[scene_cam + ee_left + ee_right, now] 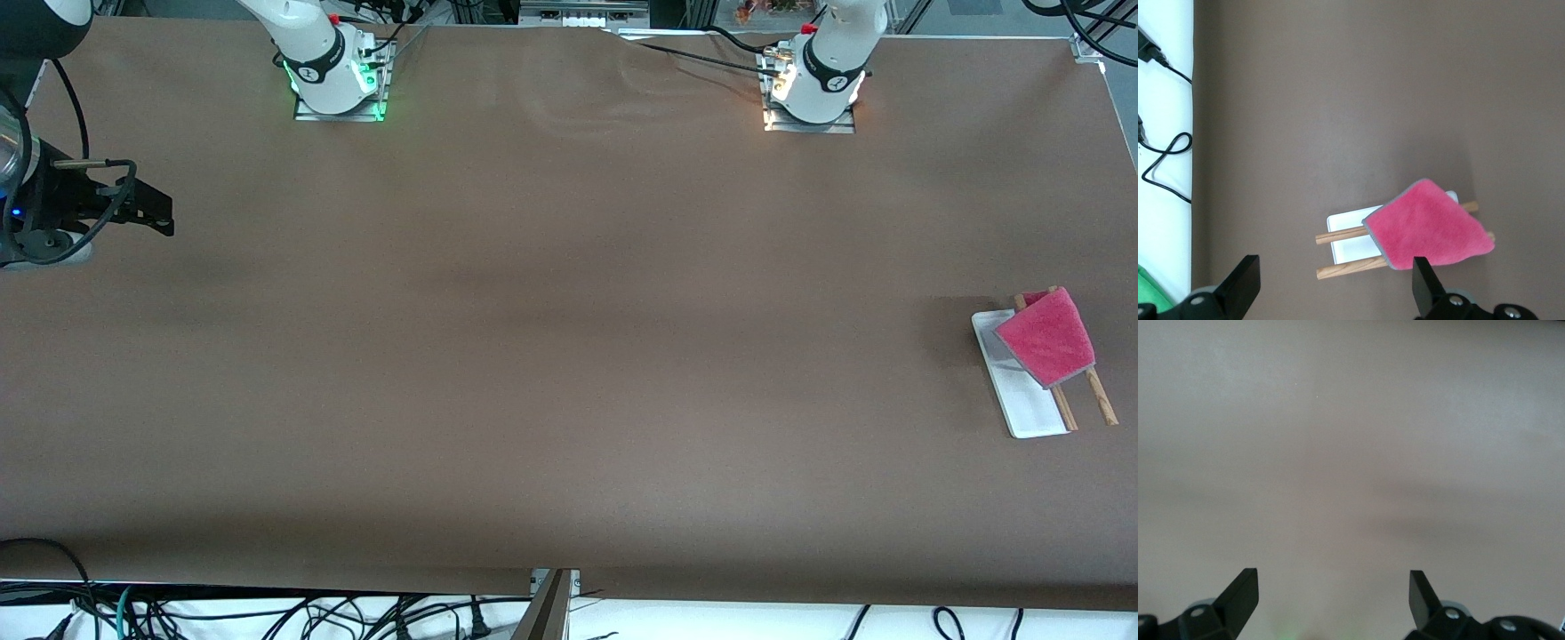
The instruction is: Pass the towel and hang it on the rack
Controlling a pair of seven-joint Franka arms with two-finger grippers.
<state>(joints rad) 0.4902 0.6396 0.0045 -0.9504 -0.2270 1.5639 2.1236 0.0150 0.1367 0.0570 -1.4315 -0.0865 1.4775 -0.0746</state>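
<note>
Draping already over the two wooden rods of the rack [1022, 396], towel [1047, 336] pink side up, grey trim showing along one edge, at the left arm's end of the bench [569, 356]. Covering the rods' end farther from the front camera, leaving the nearer end and part of the white base bare. Running with the rods: the rack's long axis, slanting toward the front camera; the towel's hanging flaps falling across that axis to either side.

Hovering high over rack and towel: left claw [1335, 287], jaws spread wide, holding nothing, towel lying between the fingertips' line and toward one finger in the left wrist view. Clearly the nearer arm for any touch on the towel. Waiting at the right arm's end of the bench: right claw [147, 213], jaws wide in the right wrist view, holding nothing, only bare bench beneath, well apart from the rack.

Hidden: the thin crossbar, the rods' covered ends under the cloth, and most of the left arm, cut off above its base in the front view. Judging from this, hanging looks done.
</note>
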